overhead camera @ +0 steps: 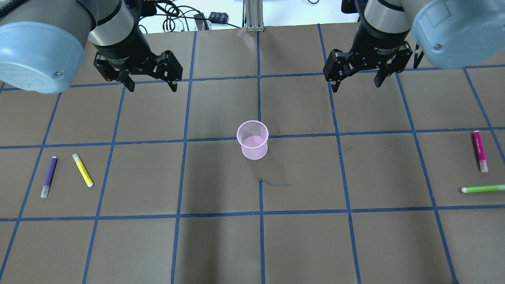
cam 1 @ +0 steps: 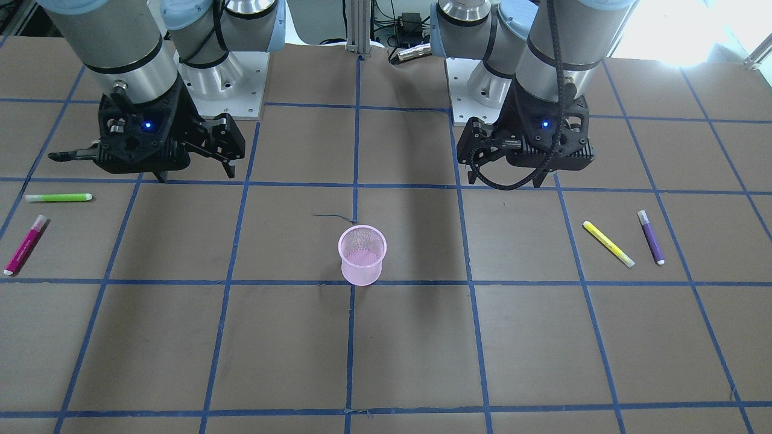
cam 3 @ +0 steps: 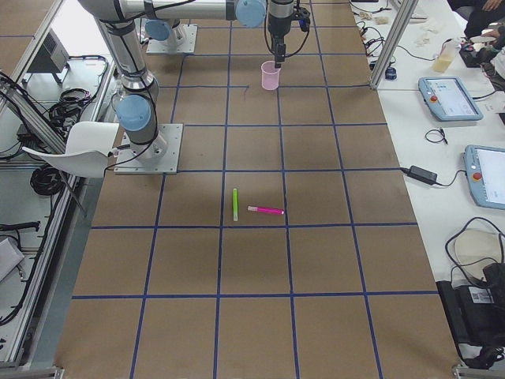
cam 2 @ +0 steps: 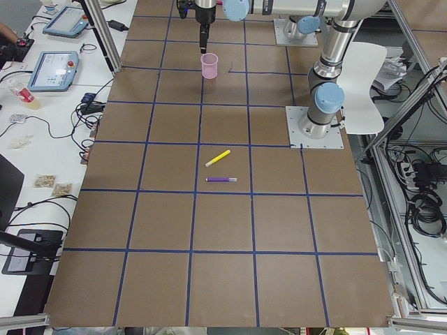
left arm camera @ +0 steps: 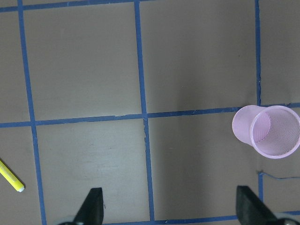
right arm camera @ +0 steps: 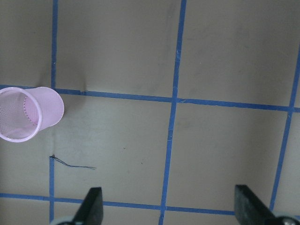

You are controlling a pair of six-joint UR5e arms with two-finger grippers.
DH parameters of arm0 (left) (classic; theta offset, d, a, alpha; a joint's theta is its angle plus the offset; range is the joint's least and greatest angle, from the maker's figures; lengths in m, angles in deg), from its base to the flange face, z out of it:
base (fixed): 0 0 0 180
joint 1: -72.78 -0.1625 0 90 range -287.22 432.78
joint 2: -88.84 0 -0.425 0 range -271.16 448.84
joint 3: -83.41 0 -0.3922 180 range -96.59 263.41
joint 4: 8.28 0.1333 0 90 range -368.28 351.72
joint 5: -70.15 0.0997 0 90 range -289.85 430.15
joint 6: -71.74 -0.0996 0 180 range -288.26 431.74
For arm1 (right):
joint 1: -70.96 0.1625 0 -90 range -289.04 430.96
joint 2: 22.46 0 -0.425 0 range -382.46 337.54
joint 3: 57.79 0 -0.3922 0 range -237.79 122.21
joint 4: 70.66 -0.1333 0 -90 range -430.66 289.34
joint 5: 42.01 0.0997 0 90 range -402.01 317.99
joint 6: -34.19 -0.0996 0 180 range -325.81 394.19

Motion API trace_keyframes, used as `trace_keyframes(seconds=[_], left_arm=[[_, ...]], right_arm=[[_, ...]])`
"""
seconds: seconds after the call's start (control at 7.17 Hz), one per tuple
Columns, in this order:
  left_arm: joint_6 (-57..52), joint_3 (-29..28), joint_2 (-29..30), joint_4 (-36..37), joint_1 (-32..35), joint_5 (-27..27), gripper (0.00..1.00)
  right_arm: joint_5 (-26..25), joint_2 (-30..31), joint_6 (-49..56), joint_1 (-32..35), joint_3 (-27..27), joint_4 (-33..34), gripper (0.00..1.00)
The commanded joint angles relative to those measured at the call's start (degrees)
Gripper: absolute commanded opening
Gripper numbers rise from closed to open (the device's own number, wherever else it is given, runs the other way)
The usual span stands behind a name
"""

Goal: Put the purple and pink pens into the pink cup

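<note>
The pink mesh cup (overhead camera: 253, 140) stands upright and empty at the table's middle; it also shows in the front view (cam 1: 362, 254) and in both wrist views (left arm camera: 268, 131) (right arm camera: 26, 114). The purple pen (overhead camera: 49, 176) lies at the robot's left (cam 1: 651, 237). The pink pen (overhead camera: 480, 151) lies at the robot's right (cam 1: 25, 245). My left gripper (overhead camera: 150, 83) is open and empty, high above the table, far from the purple pen. My right gripper (overhead camera: 357, 81) is open and empty, far from the pink pen.
A yellow pen (overhead camera: 83, 170) lies beside the purple pen. A green pen (overhead camera: 483, 189) lies near the pink pen. The brown table (overhead camera: 300, 244) has a blue tape grid. Each arm's base plate (cam 1: 223, 90) sits at the robot's side of the table.
</note>
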Motion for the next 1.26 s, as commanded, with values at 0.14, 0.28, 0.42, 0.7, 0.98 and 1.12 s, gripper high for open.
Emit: trace_keyframes(seconds=[0.14, 0.28, 0.42, 0.7, 0.98, 1.12], left_arm=[[-0.4, 0.1, -0.3, 0.0, -0.1, 0.0, 1.0], [-0.4, 0.4, -0.3, 0.1, -0.4, 0.1, 1.0], [-0.5, 0.8, -0.4, 0.3, -2.9, -0.1, 1.0], [-1.6, 1.2, -0.2, 0.2, -11.9, -0.9, 1.0], [-6.1, 1.2, 2.3, 0.8, -19.7, -0.9, 1.0], [-10.4, 1.3, 4.1, 2.7, -23.3, -0.9, 1.0]], right_arm=[[-1.0, -0.3, 8.0, -7.5, -0.7, 0.0, 1.0], [0.0, -1.2, 11.9, -14.6, -1.5, -0.1, 1.0], [0.1, -2.1, 17.7, -20.0, -3.3, 0.6, 1.0], [-0.8, -5.4, 25.9, -26.6, -6.3, 9.7, 1.0], [-0.9, -11.3, 28.8, -32.8, -6.4, 12.6, 1.0], [-1.6, -14.3, 32.0, -35.7, -6.4, 18.8, 1.0]])
